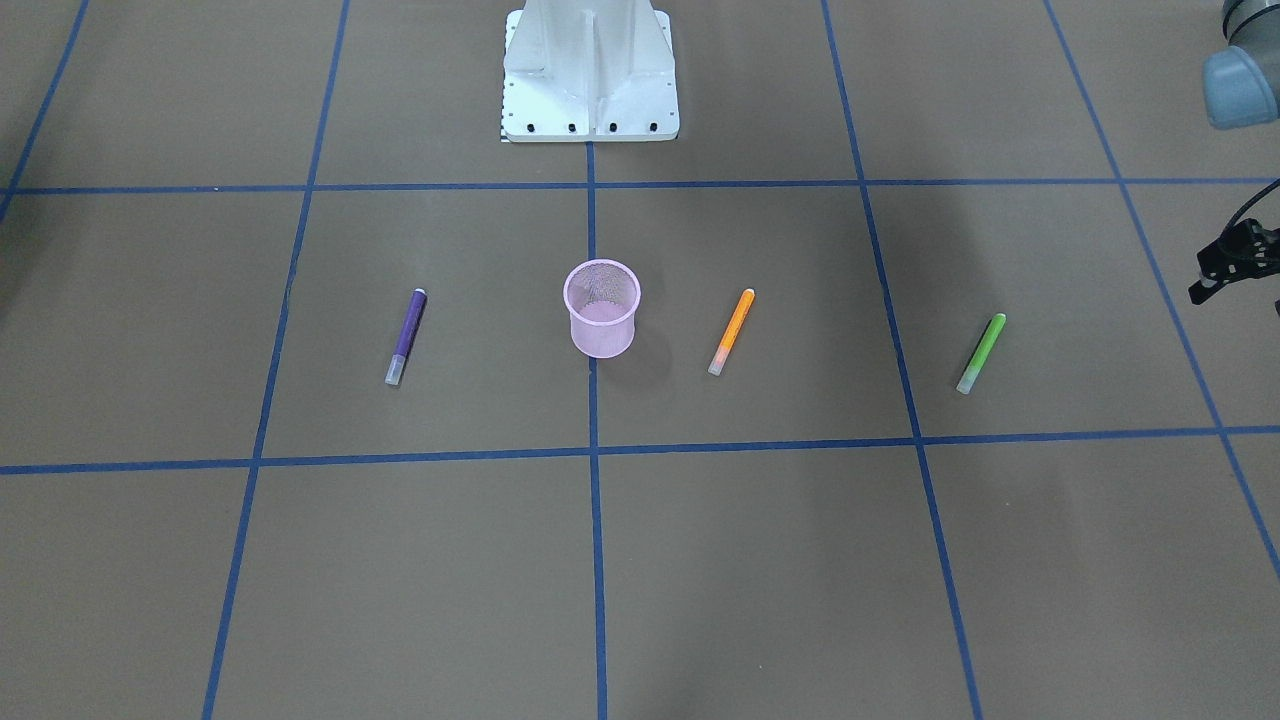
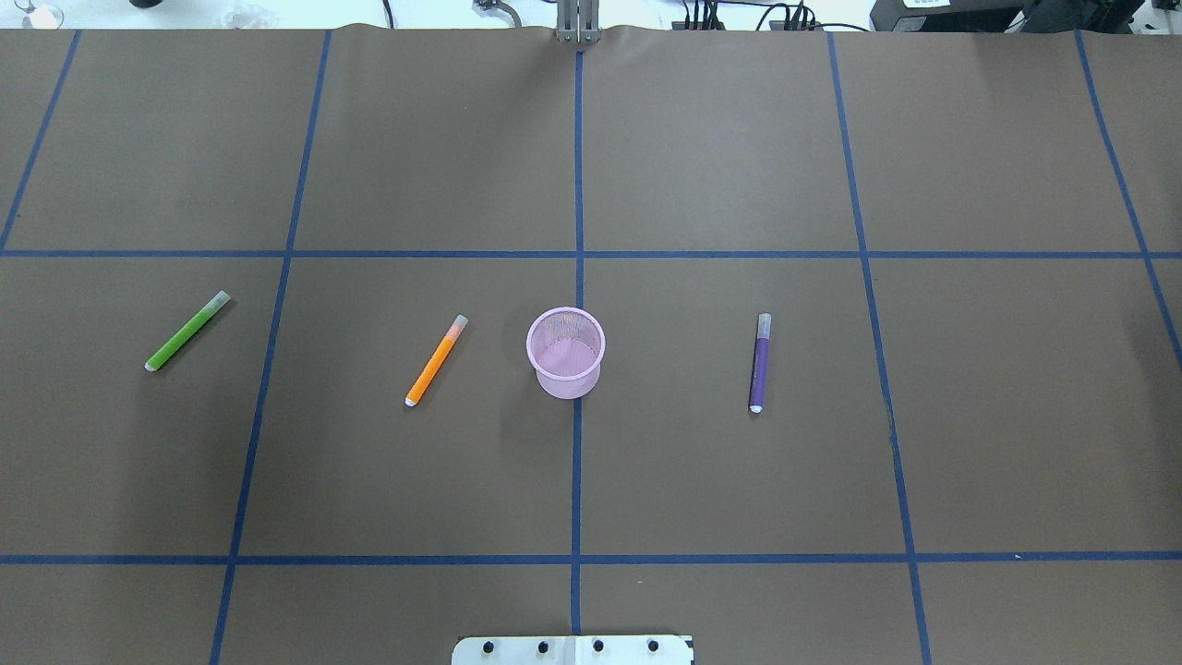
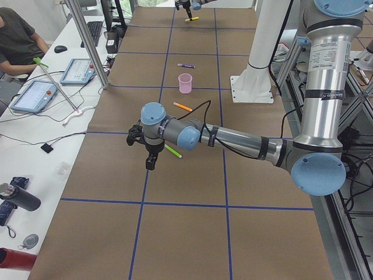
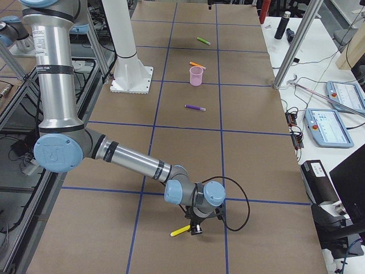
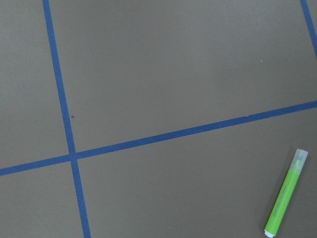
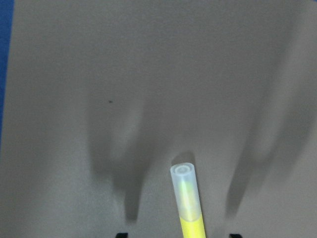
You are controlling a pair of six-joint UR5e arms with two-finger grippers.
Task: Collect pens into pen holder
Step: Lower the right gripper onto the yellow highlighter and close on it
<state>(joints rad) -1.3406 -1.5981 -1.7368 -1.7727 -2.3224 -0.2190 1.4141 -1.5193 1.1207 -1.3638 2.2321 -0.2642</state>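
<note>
The pink mesh pen holder [image 2: 565,356] stands upright at the table's middle and looks empty. An orange pen [image 2: 436,360] lies to its left, a green pen [image 2: 187,331] farther left, and a purple pen [image 2: 759,362] to its right. My left gripper [image 1: 1225,275] hovers above the table near the green pen [image 5: 286,200]; it is open. My right gripper [image 4: 197,227] is low over the far right end of the table. Its fingertips [image 6: 121,234] stand apart on either side of a yellow pen [image 6: 188,203].
The robot's white base [image 1: 590,90] stands at the table's near edge. A side bench with tablets [image 3: 35,96] and a seated person [image 3: 17,41] runs along the far edge, with metal posts [image 3: 87,41] at that edge. Blue tape lines grid the brown table.
</note>
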